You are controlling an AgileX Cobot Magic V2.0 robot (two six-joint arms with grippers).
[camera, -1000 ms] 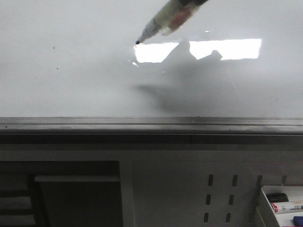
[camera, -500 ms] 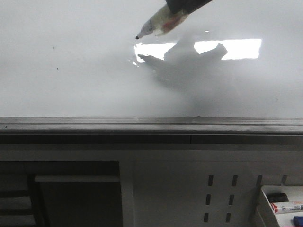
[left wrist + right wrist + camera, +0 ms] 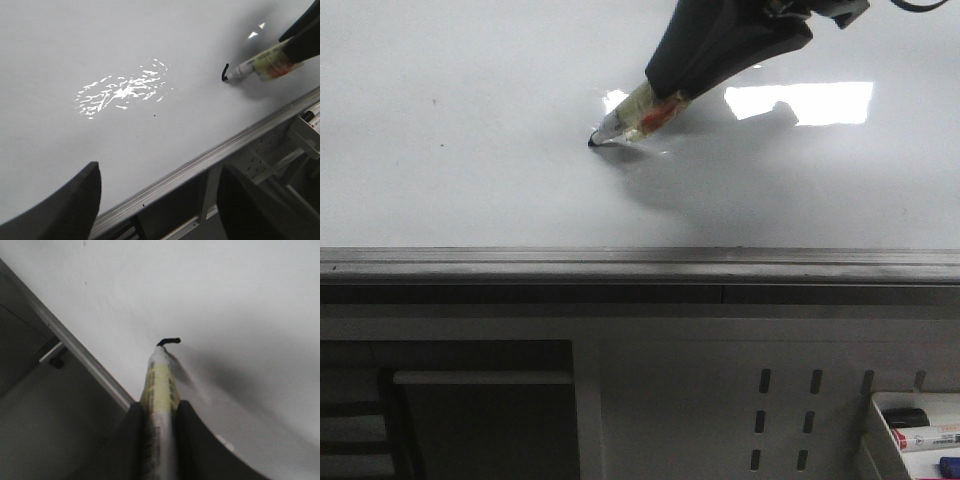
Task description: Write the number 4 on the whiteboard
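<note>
On the whiteboard (image 3: 470,150), front view: right tool (image 3: 665,95) pinches a marker (image 3: 630,118), tip touching the board left of the bright reflection, number 4 barely begun. Left wrist view: left tool (image 3: 157,200) spread and idle above the board's near edge, a short black stroke (image 3: 224,72) at the tip. Right wrist view: the stroke (image 3: 169,341) is 1 small hook; judgement: keep pressure light and even and the tip angle steady.

Left of the marker (image 3: 638,115), the whiteboard (image 3: 450,180) lies bare (two tiny specks); right of it, the right claw (image 3: 665,95) blocks passage.
</note>
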